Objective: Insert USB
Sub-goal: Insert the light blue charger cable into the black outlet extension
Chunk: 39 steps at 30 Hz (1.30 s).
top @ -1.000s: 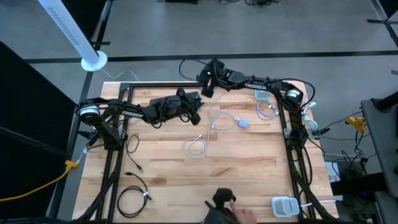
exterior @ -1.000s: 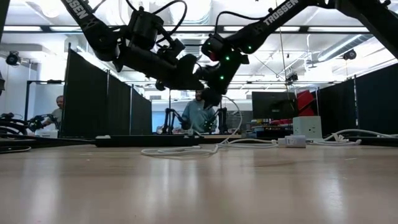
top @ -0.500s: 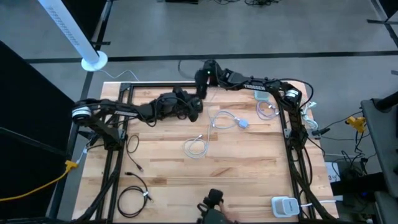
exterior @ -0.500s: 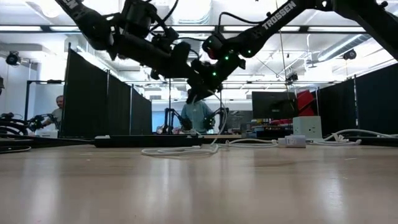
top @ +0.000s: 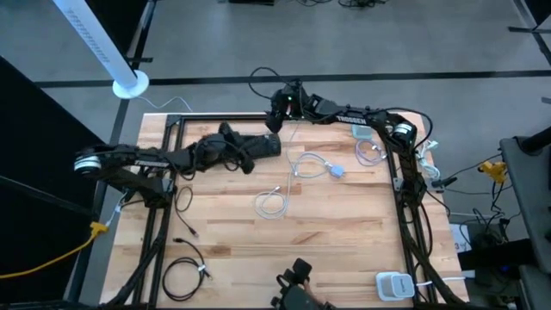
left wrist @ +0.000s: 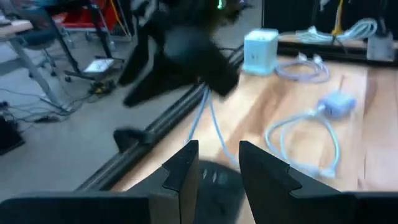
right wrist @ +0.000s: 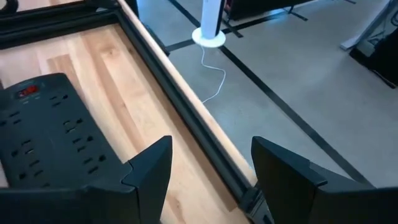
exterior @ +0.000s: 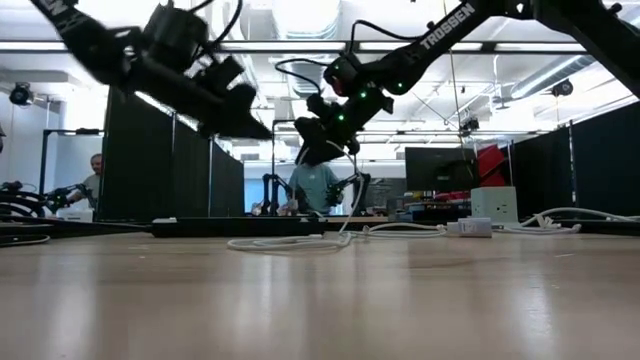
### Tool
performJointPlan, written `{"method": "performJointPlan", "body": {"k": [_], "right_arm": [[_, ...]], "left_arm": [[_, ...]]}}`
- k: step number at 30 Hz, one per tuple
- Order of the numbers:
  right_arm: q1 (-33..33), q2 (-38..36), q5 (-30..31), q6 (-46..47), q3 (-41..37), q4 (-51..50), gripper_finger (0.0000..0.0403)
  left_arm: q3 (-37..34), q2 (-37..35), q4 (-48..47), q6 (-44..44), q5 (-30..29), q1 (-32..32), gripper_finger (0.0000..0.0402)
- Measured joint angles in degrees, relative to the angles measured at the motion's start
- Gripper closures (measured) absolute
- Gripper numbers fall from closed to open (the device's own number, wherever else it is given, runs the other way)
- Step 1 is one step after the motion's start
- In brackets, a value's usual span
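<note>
Your white USB cable (top: 303, 166) lies coiled mid-table, one end running up to your right gripper. Your right gripper (right wrist: 208, 163) hovers with fingers apart over the table's far edge beside the black power strip (right wrist: 46, 130). Left gripper (left wrist: 214, 168), fingers apart, hangs nearby.

Two dark arms hang above the wooden table (exterior: 320, 300). The left gripper (exterior: 240, 120) is blurred, high at the left. The right gripper (exterior: 318, 140) sits near the centre with green lights, a white cable (exterior: 300, 242) hanging from it to the tabletop. A white charger block (exterior: 493, 204) stands farther right. A person (exterior: 318, 188) sits behind.
</note>
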Motion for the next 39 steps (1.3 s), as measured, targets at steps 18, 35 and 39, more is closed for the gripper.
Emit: {"method": "performJointPlan", "body": {"k": [18,35,39], "right_arm": [[0.6,-2.1,0.1,-8.2,0.0,-1.8,0.0194],[-1.5,-3.2,-4.4,-27.7,-0.1,-4.9,0.0199],[-1.9,-3.2,-7.0,-27.2,-0.1,-4.2,0.0198]], "left_arm": [[-1.1,8.0,8.7,-1.7,1.3,0.5,0.0299],[0.2,13.8,12.3,5.0,10.8,1.5,0.0299],[3.0,16.5,11.7,6.9,16.2,3.8,0.0299]]}}
